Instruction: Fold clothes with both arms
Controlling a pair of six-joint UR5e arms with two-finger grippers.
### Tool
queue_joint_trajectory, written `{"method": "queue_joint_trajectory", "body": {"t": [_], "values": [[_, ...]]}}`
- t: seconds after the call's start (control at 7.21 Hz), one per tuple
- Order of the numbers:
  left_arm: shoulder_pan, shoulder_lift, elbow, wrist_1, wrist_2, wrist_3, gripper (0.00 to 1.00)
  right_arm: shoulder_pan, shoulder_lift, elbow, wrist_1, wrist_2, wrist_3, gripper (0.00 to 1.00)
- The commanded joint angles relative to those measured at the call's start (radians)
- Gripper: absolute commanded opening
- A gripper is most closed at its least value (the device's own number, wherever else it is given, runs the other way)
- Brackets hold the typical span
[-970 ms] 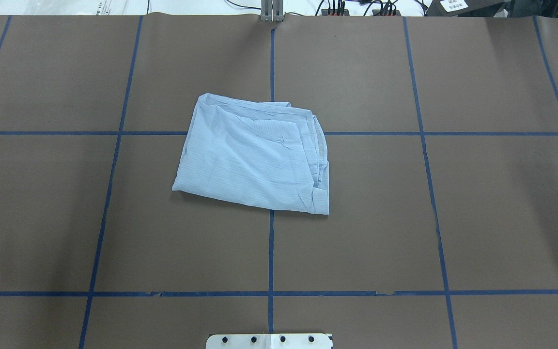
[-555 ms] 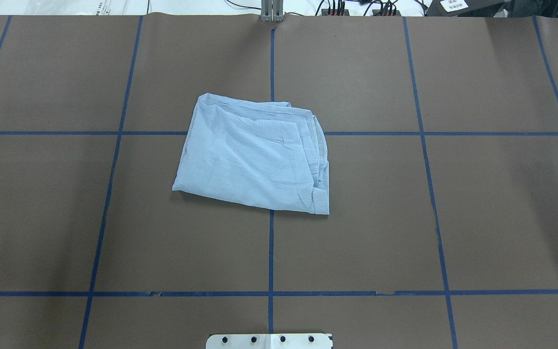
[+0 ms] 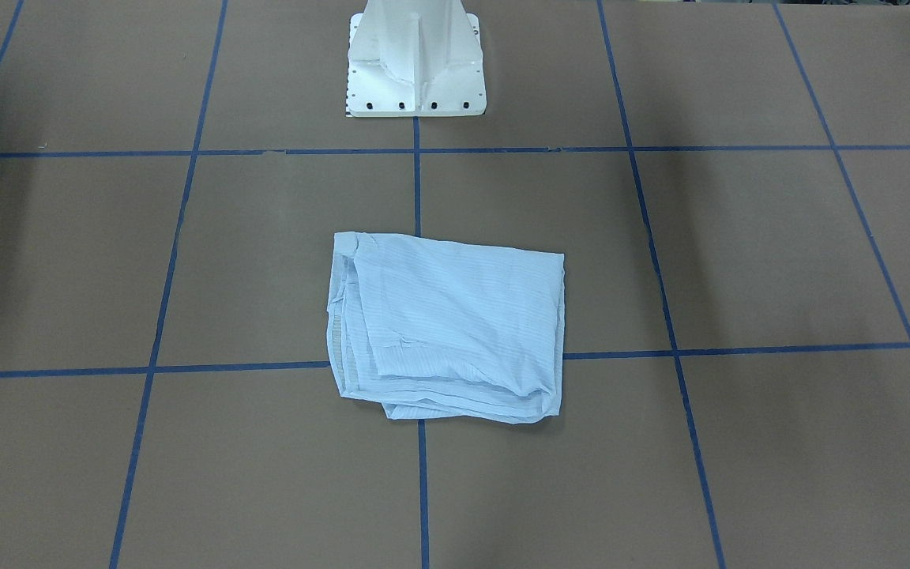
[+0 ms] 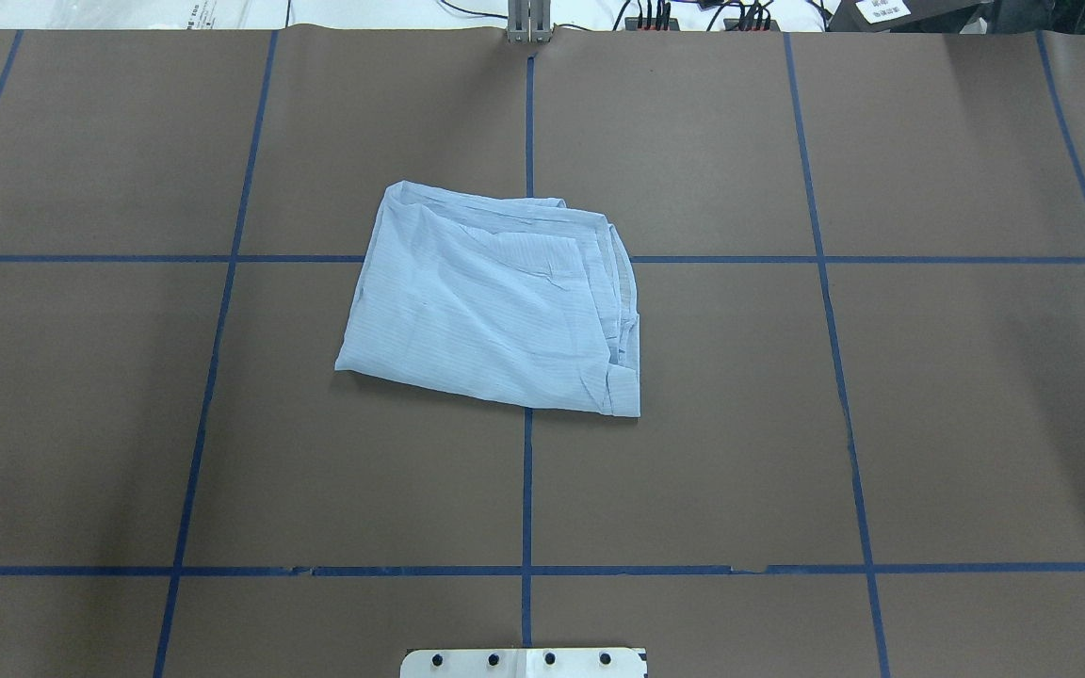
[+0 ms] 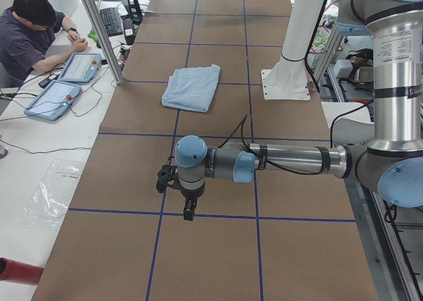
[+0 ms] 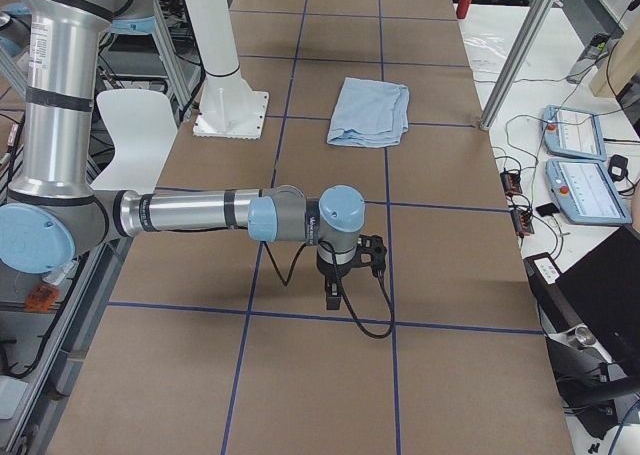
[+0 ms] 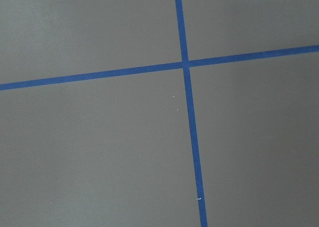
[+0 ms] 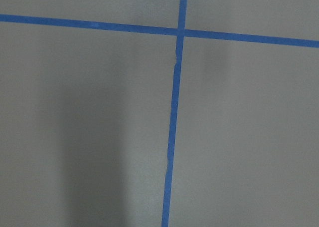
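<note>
The light blue shirt [image 4: 495,301] lies folded into a rough rectangle at the middle of the brown table, flat, with layered edges on its right side in the overhead view. It also shows in the front view [image 3: 455,324] and both side views [image 5: 193,86] [image 6: 372,110]. My left gripper [image 5: 188,214] hangs above the table, well away from the shirt, toward the table's left end. My right gripper [image 6: 331,300] hangs likewise toward the right end. Neither touches the shirt. I cannot tell whether either is open or shut. Both wrist views show only table and blue tape.
The white pedestal base [image 3: 415,63] stands at the robot's edge of the table, behind the shirt. Blue tape lines [image 4: 527,490] grid the table. An operator [image 5: 26,36] sits beside teach pendants [image 5: 59,92] on the far side.
</note>
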Motion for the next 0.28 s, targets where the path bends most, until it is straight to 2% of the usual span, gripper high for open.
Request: {"method": "queue_joint_trajectory", "body": {"t": [0.0, 0.14], "values": [[0.0, 0.004, 0.0, 0.0, 0.0, 0.0, 1.0, -0.001, 0.001, 0.0, 0.0, 0.0, 0.0, 1.0], [0.0, 0.005, 0.0, 0.0, 0.0, 0.0, 1.0, -0.001, 0.001, 0.0, 0.0, 0.002, 0.0, 1.0]]}}
